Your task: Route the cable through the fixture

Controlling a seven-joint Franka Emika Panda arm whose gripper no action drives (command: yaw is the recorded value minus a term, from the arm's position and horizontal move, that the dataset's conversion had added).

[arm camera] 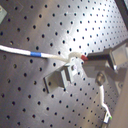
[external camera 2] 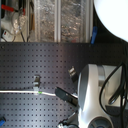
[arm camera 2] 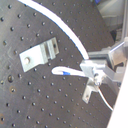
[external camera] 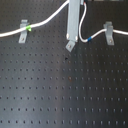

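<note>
Fingers (arm camera: 82, 58) pinched on the cable (arm camera: 17, 50) near its red band, beside the fixture (arm camera: 61, 80); no legible writing.

Robot body, one arm.

- Arm housing (external camera 2: 92, 95): glossy white-grey rounded shell in the second exterior view, bulky, with smooth curved joints and a dark band between segments.
- Arm cables (external camera 2: 114, 85): thin black leads looping along the housing's side in the second exterior view.
- Gripper (arm camera: 86, 58): dark grey finger with a small red tip in the first wrist view.
- Finger mount (arm camera 2: 95, 70): pale grey metal block, boxy, with a round screw head, in the second wrist view.
</note>
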